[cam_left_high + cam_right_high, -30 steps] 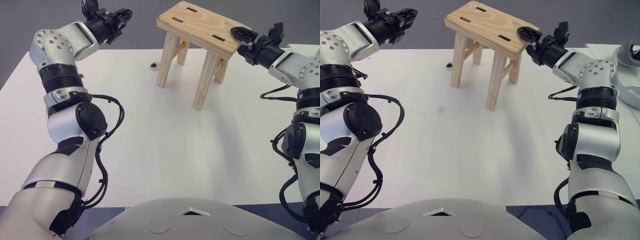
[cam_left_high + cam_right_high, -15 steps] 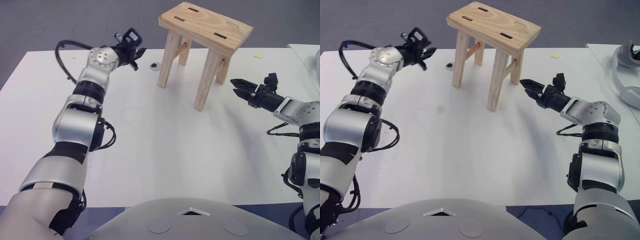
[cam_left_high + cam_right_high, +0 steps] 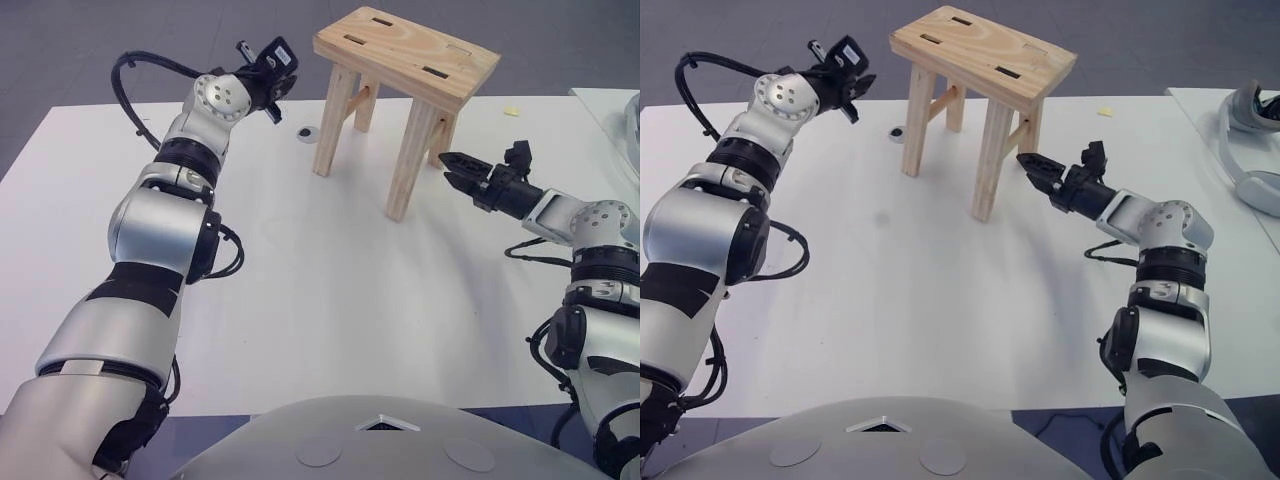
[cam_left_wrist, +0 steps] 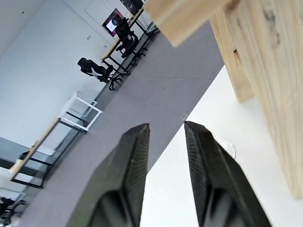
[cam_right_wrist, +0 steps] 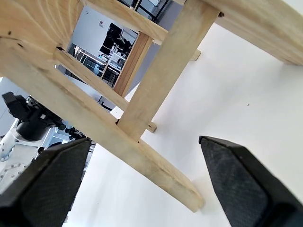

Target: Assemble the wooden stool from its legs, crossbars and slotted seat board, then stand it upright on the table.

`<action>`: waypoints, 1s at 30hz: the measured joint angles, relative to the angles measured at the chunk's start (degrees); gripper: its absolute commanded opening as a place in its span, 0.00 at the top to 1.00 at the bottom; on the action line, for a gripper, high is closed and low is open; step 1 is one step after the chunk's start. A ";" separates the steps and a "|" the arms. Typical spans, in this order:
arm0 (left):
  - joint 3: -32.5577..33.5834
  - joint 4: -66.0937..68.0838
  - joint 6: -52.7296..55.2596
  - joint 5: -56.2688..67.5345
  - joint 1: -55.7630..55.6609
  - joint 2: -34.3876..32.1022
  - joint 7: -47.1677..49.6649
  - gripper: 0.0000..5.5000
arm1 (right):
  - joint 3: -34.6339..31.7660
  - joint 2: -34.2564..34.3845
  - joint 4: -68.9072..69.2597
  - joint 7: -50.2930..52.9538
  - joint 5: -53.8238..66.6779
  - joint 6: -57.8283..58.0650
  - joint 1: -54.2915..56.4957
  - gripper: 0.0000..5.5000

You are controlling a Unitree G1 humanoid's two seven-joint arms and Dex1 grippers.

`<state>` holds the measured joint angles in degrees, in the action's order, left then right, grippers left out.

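1. Arm pose. The left arm (image 3: 165,215) is stretched forward along the left side of the table (image 3: 300,300), with its wrist raised near the far edge. The left gripper (image 3: 270,68) points toward the stool (image 3: 405,50) at about seat height, to the stool's left and clear of it. In the left wrist view, its two fingers (image 4: 135,161) stand a narrow gap apart with nothing between them. A black cable (image 3: 128,85) loops out beside the forearm.

2. The right arm (image 3: 590,225) is bent at the elbow on the right side of the table, and its forearm is angled inward toward the stool. The right gripper (image 3: 450,165) hangs low, near the right-hand legs and below the seat; contact is not visible. In the right wrist view, its fingers (image 5: 57,175) are spread wide and hold nothing.

3. Task item. The stool is assembled and stands upright on the far centre of the table, with all four feet down.

4. Materials and shapes. The stool is pale, unfinished wood with visible grain. The seat board (image 3: 420,40) is a flat rectangle cut with short rectangular slots (image 3: 356,40). The legs (image 3: 405,165) are square-section posts that splay slightly outward. The crossbars (image 3: 366,93) are thinner strips joining the leg pairs under the seat. The table surface is matt white and smooth. The gripper fingers are black, wedge-shaped and finely textured. A small dark round disc (image 3: 303,131) lies on the table just beside the stool's left front leg.
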<state>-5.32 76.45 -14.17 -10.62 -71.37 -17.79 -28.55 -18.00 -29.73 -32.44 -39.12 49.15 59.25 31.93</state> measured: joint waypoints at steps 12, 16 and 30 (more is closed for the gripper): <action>13.32 -64.48 28.64 31.54 37.36 7.04 -5.98 0.76 | 0.15 10.16 46.89 13.59 2.29 -5.66 -14.86 0.22; 15.79 -83.47 38.04 38.89 48.19 8.64 0.68 0.76 | 0.98 11.98 52.66 18.29 0.60 -7.99 -18.08 0.22; 15.42 -87.98 41.48 41.88 50.30 9.03 6.36 0.76 | 2.21 13.69 52.74 23.56 -0.49 -10.90 -18.84 0.22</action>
<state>10.10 -11.54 27.30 31.27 -21.07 -8.75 -22.19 -15.79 -16.04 20.30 -15.56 48.66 48.34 13.09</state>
